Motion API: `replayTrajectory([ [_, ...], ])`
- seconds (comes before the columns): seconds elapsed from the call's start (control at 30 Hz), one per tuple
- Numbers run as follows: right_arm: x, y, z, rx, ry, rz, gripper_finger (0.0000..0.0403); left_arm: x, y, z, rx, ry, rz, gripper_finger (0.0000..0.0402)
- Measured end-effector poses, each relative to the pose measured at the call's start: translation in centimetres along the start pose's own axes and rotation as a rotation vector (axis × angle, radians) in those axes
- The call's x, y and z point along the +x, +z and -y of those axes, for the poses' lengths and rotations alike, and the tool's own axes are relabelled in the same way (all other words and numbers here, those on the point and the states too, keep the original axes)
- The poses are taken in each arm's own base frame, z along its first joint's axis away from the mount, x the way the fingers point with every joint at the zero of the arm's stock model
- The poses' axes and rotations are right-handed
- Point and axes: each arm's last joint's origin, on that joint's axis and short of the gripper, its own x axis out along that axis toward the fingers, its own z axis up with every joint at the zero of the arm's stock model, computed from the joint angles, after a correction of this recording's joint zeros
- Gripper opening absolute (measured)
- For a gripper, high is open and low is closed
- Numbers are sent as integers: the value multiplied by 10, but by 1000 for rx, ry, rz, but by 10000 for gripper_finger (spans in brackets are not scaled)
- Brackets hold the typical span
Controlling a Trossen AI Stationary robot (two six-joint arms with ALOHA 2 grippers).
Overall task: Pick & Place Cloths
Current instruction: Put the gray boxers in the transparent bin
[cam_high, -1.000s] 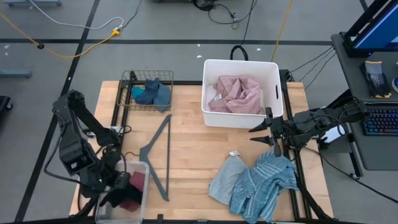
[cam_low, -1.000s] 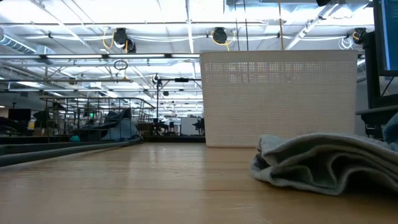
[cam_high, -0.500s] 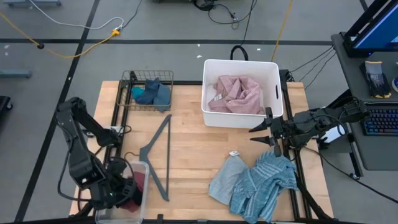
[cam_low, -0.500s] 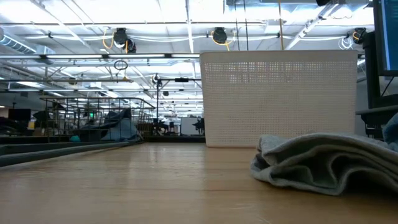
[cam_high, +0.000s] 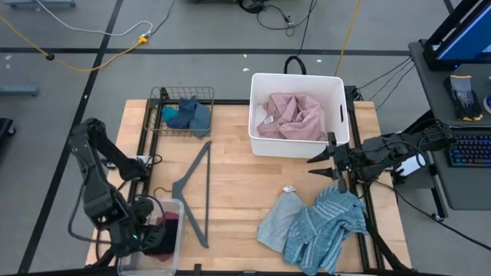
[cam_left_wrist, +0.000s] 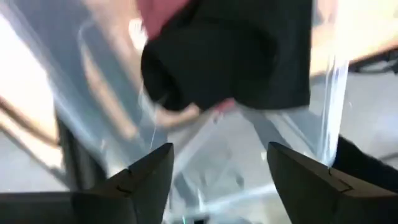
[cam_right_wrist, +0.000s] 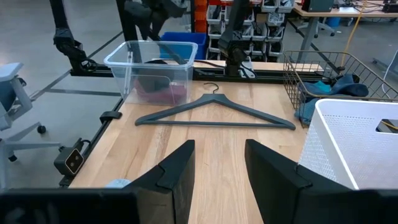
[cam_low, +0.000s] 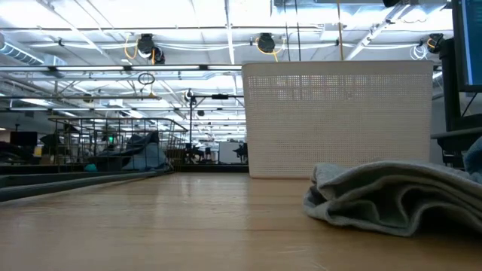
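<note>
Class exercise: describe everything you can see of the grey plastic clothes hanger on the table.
The grey plastic clothes hanger is a slim, one-piece triangular frame with a small hook, matte and rigid-looking. It lies flat on the wooden table, alone, between the clear plastic bin and the white perforated basket. No cloth hangs on it and no gripper touches it.

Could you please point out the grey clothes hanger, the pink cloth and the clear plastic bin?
grey clothes hanger (cam_high: 193,195), high view, on its long arm.
pink cloth (cam_high: 294,116), high view, on its bunched middle.
clear plastic bin (cam_right_wrist: 121,57), right wrist view, on its near rim.
</note>
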Motion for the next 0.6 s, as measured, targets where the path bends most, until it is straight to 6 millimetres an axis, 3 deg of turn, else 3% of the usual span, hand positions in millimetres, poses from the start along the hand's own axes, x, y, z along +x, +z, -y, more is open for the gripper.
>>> replayTrajectory([
  [0.1, 0, 0, 0, 2, 0, 0, 132, -13, 0, -4, -48, -49, -50, 276],
  [0.27, 0, 0, 0, 48, 5, -1, 132, -39, -1, 3, -10, -278, 59, 269],
  [0.47, 0, 0, 0, 99, 5, -1, 132, -59, 8, 27, 75, -632, 340, 238],
  [0.6, 0, 0, 0, 101, 11, -2, 132, -68, 14, 48, 159, -769, 424, 217],
])
